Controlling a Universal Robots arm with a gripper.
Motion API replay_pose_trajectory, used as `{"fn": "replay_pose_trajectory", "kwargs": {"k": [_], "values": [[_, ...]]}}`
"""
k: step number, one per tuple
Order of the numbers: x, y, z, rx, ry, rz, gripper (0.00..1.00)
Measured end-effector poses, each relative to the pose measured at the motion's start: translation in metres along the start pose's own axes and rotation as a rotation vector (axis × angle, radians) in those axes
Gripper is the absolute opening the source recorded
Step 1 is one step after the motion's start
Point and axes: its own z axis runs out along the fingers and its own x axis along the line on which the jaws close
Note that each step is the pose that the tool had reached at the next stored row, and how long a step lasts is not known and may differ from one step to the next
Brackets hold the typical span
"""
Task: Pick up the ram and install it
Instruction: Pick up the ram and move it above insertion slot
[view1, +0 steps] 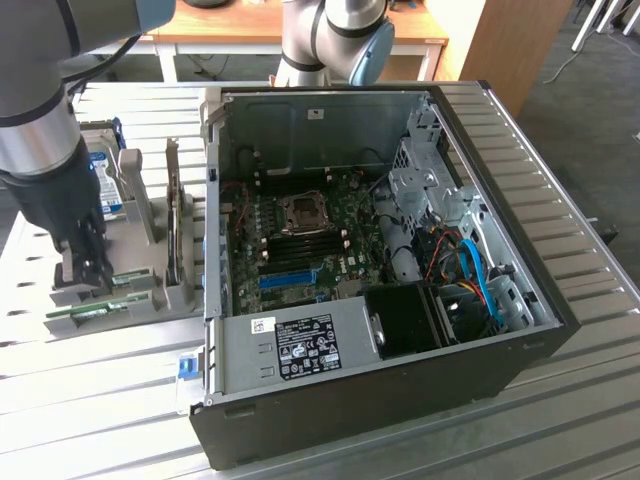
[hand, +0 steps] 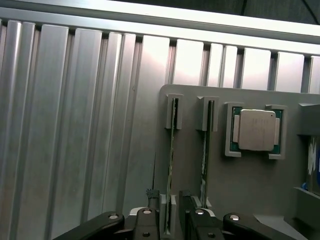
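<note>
Two ram sticks stand on edge in slots of a grey holder (hand: 250, 200). In the wrist view my gripper (hand: 169, 197) is open. Its fingers (hand: 152, 200) sit on either side of the ram (hand: 171, 145) nearest the holder's outer edge, with a gap on both sides, near one end of the stick. The second ram stick (hand: 206, 150) stands parallel beside it. In the exterior view the gripper (view1: 88, 275) hangs low over the holder (view1: 140, 300) at the exterior view's left, with a green ram (view1: 90, 315) just below it.
A square silver processor (hand: 256, 130) lies in the holder beside the sticks. A hard drive (view1: 105, 170) with a blue-white label stands behind. The open computer case (view1: 540, 300) fills the exterior view's middle, its motherboard memory slots (view1: 300, 245) exposed. Ribbed metal table (view1: 90, 400).
</note>
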Motion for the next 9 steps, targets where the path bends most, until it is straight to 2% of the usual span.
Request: {"fn": "replay_pose_trajectory", "kwargs": {"k": [9], "values": [[0.000, -0.0003, 0.0172, 0.0000, 0.0000, 0.000, 0.30]]}}
